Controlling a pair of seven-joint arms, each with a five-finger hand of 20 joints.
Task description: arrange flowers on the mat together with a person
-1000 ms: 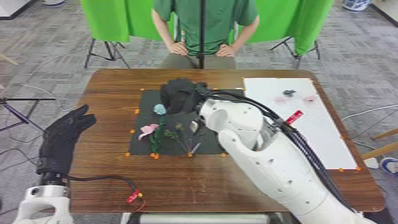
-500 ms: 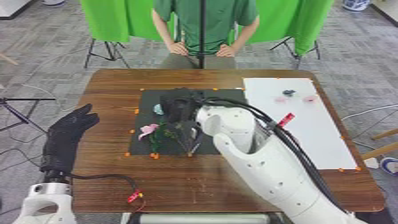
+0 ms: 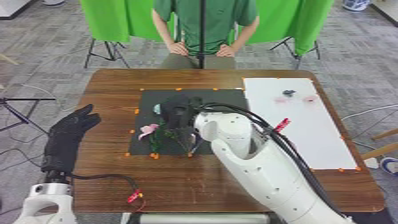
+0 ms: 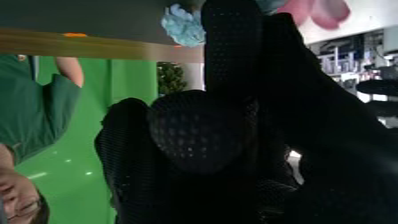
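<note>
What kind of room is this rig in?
Probably a robotics lab or recording studio: a green backdrop hangs behind the wooden table, orange marks dot the tabletop around the dark mat, and a white robot arm reaches over it.

Likely lab: green backdrop (image 3: 115,22), black pole (image 3: 202,30), grey carpet (image 3: 53,60).

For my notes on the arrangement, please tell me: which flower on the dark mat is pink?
The pink flower is the one near the left edge of the dark mat in the head view, nearer to the robot than the pale blue flower.
</note>
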